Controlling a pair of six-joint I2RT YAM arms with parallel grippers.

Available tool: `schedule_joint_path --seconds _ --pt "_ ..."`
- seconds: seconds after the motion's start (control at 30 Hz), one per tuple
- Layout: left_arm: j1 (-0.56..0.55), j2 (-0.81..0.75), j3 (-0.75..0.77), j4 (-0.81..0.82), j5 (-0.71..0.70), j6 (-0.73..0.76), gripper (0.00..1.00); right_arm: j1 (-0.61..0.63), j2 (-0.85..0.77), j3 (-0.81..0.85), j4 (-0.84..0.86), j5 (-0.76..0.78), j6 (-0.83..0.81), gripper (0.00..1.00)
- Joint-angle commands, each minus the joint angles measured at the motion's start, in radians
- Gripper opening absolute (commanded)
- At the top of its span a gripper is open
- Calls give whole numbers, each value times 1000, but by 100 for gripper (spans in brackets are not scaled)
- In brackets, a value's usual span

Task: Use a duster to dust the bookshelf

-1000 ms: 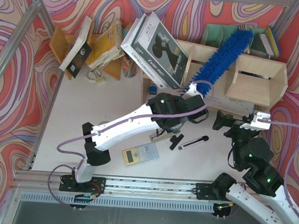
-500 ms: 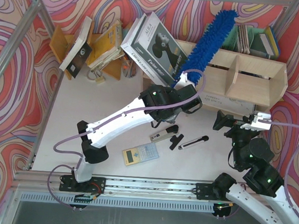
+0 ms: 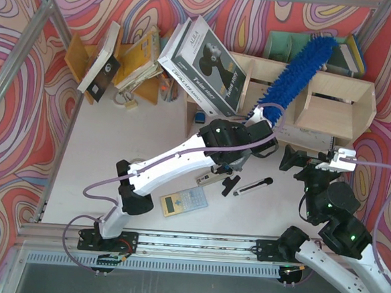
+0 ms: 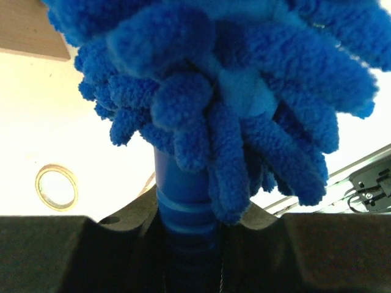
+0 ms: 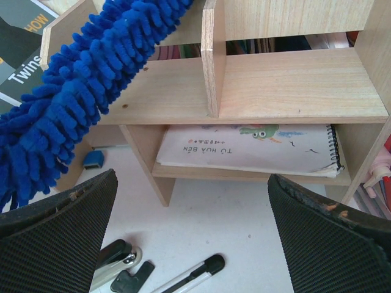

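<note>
Dusting step, I'd say: left pincer [image 3: 256,119] clamped on duster [image 3: 298,72] handle, head lying diagonally across bookshelf [image 3: 335,89] top. Right pincer [image 3: 313,157] wide open, empty. Next: sweep along board with light contact.

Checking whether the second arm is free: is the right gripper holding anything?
No, the right gripper stands wide open with nothing between its fingers, only the bookshelf beyond them.

Fluffy blue duster [image 4: 232,91] hogs the view, its handle [image 4: 183,195] pinched in the left gripper [image 4: 189,250]. A yellowish ring [image 4: 56,186] lies on the table [image 4: 61,122] to the left.
</note>
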Motion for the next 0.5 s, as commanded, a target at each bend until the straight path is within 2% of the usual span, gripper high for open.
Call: schedule_joint_path --seconds 0.0,0.23,0.47 --pt "-42 -6 39 35 -24 52 0 4 -18 -6 24 22 0 99" --pt "-92 -47 9 22 -87 113 0 4 -17 -6 23 30 1 99" --pt "-76 -141 -131 67 -116 78 0 5 -15 -5 21 31 5 99"
